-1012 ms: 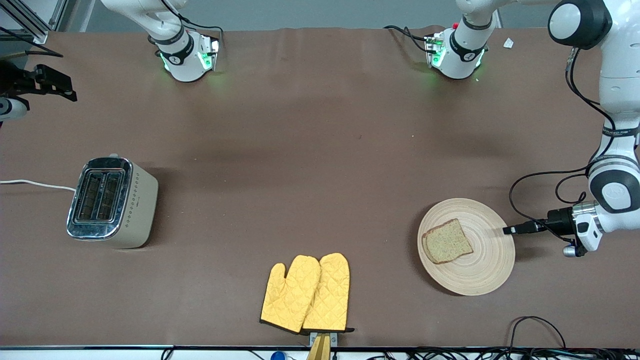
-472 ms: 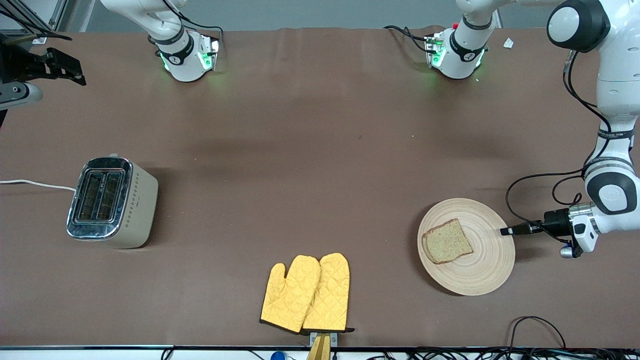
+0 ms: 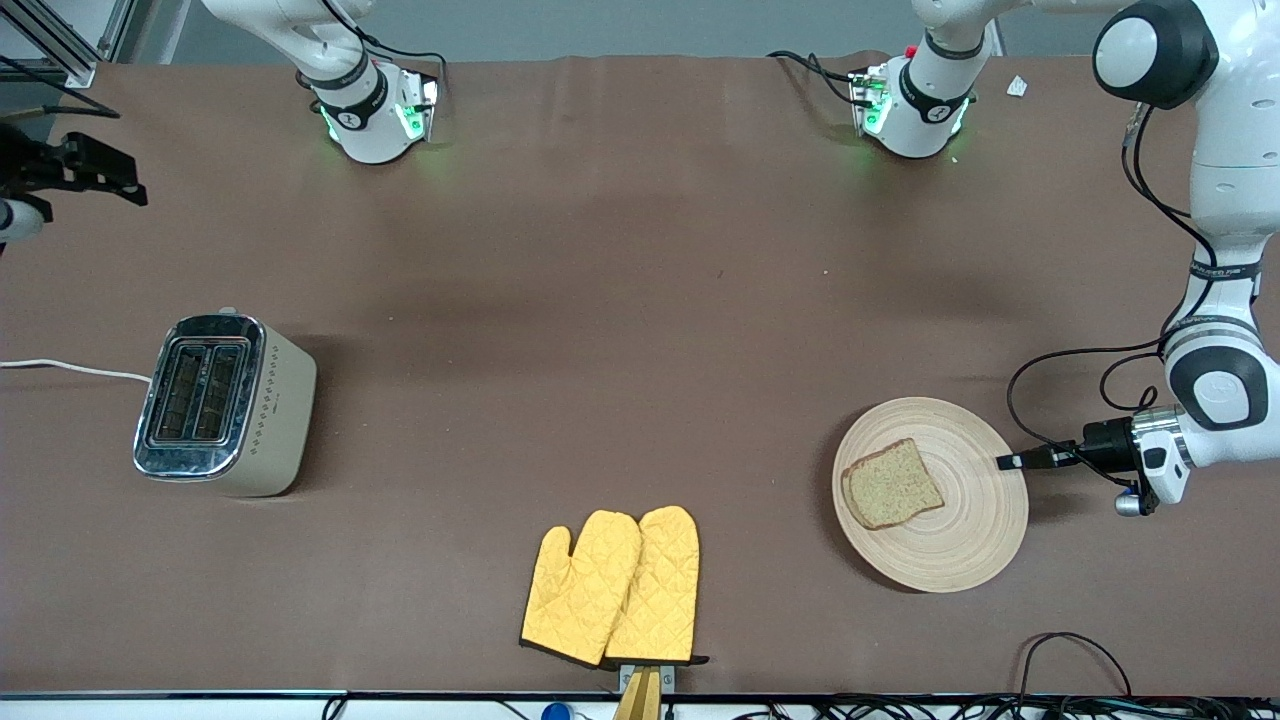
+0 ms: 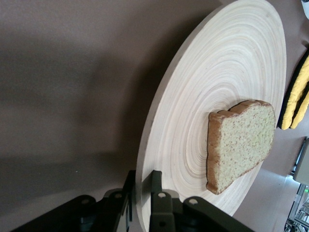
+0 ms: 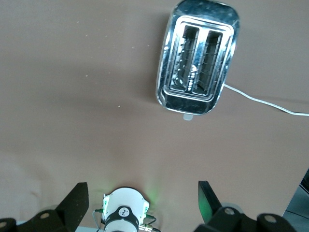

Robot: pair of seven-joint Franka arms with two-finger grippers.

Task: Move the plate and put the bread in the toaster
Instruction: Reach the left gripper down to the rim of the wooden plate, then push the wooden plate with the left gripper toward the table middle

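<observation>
The pale wooden plate (image 3: 960,540) lies toward the left arm's end of the table, with the brown bread slice (image 3: 892,484) on it. My left gripper (image 3: 1003,461) is shut on the plate's rim, one finger above it and one below, as the left wrist view (image 4: 143,176) shows, with the plate (image 4: 207,87) and the bread (image 4: 241,140) ahead of it. The cream toaster (image 3: 225,404) stands at the right arm's end, both slots empty. My right gripper (image 3: 130,185) hangs open and empty high above the table's edge there. The right wrist view (image 5: 142,198) looks down on the toaster (image 5: 198,58).
A pair of yellow oven mitts (image 3: 612,585) lies near the table's front edge, between the toaster and the plate. The toaster's white cord (image 3: 70,368) runs off the right arm's end. Black cables (image 3: 1075,650) lie at the front edge near the plate.
My left gripper has slid onto the plate's rim, and the plate has shifted slightly toward the right arm's end. My right gripper swayed up and came back.
</observation>
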